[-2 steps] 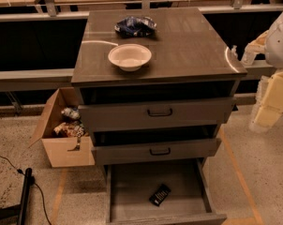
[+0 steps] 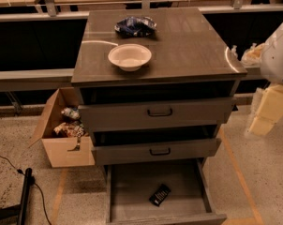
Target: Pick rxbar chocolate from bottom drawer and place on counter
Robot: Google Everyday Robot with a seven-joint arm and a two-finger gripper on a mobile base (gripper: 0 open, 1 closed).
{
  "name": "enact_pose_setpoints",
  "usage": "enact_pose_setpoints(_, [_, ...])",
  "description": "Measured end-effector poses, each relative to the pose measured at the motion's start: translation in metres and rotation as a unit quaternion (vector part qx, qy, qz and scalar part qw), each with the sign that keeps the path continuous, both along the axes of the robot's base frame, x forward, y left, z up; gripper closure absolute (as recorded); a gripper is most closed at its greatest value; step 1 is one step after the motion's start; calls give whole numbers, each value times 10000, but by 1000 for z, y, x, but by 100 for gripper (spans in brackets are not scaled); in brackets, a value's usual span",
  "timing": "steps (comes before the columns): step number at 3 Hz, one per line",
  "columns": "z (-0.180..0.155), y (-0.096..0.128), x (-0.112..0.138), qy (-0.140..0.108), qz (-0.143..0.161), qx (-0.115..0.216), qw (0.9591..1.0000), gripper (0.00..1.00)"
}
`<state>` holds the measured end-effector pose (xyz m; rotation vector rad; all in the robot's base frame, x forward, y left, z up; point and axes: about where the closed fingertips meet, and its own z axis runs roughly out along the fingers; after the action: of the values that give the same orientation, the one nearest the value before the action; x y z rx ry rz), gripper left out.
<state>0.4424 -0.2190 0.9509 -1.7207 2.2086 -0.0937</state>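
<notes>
- Bottom drawer pulled well out at the foot of the cabinet, grey floor in full view.
- Rxbar chocolate flat on that floor, midway across and toward the front, lying at a slant, clear of every wall.
- Top drawer and middle drawer above it, each with a black handle and a dark gap over its front.
- On the counter: white bowl near the front left, blue-and-white snack bag behind it by the back edge.
- Gripper just off the counter's right edge, at about counter height, well apart from the rxbar chocolate; open or closed, holding anything or not: cannot tell.
- White arm housing at the far right.
- Cardboard box of packets on the floor left of the cabinet.
</notes>
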Motion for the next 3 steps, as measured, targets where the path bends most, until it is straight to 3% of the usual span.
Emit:
enact_pose_setpoints(1, [-48, -4, -4, -194, 260, -199, 9993, 0])
enact_pose_setpoints(3, [-202, 3, -23, -117, 642, -446, 9969, 0])
